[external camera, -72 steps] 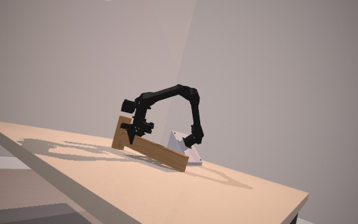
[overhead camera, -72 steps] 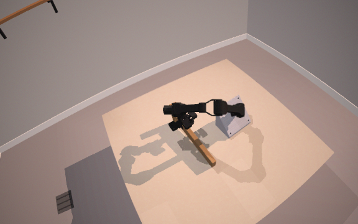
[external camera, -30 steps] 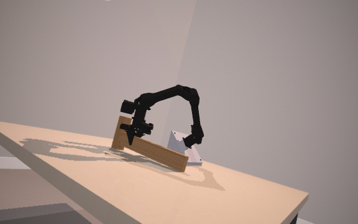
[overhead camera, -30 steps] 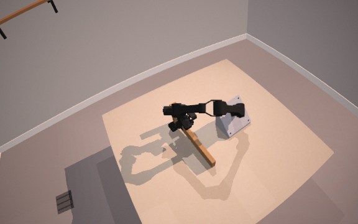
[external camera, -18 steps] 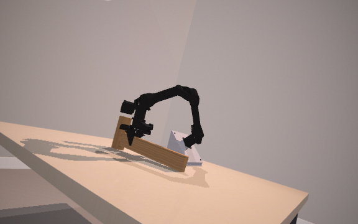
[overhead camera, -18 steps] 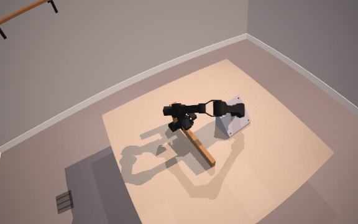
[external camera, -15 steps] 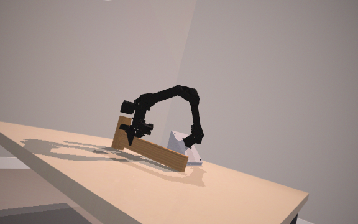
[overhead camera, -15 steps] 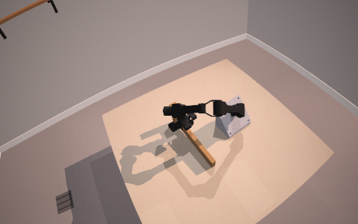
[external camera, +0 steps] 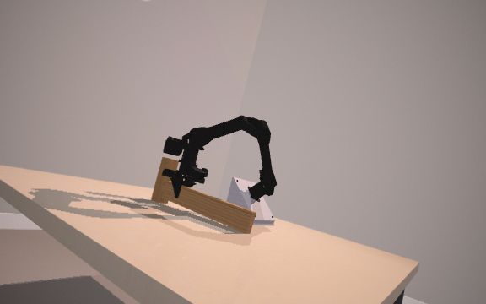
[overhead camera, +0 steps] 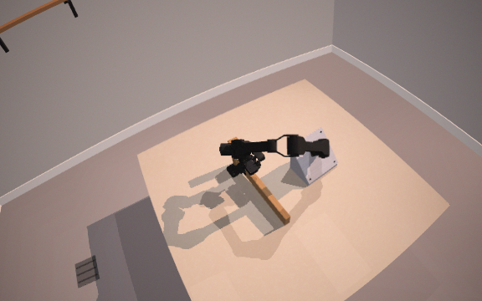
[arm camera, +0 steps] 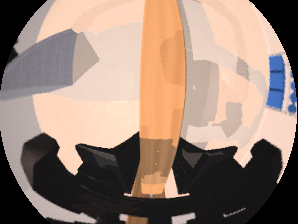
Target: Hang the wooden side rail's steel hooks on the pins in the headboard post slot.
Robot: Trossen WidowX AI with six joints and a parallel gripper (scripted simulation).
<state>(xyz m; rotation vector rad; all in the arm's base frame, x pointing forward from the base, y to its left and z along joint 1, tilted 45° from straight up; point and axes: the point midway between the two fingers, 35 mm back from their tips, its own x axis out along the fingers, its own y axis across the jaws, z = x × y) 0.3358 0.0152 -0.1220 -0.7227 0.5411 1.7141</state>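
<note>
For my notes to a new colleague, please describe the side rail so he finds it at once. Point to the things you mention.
On the pale table [overhead camera: 375, 201] [external camera: 310, 257], look beneath the gripper [external camera: 177, 192]. The side rail [overhead camera: 266, 196] [external camera: 215, 210] [arm camera: 162, 75] is the long wooden bar sloping down; the headboard post [external camera: 159, 186] stands upright.

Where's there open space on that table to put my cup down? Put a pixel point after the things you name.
The widest bare patch runs from the rail's [overhead camera: 276, 206] [external camera: 213, 208] [arm camera: 162, 75] low end to the table's [overhead camera: 375, 201] [external camera: 310, 257] near corner. It's crowded where the jaws [overhead camera: 241, 169] [external camera: 177, 190] grip the rail beside the post [overhead camera: 235, 138] [external camera: 159, 186].
</note>
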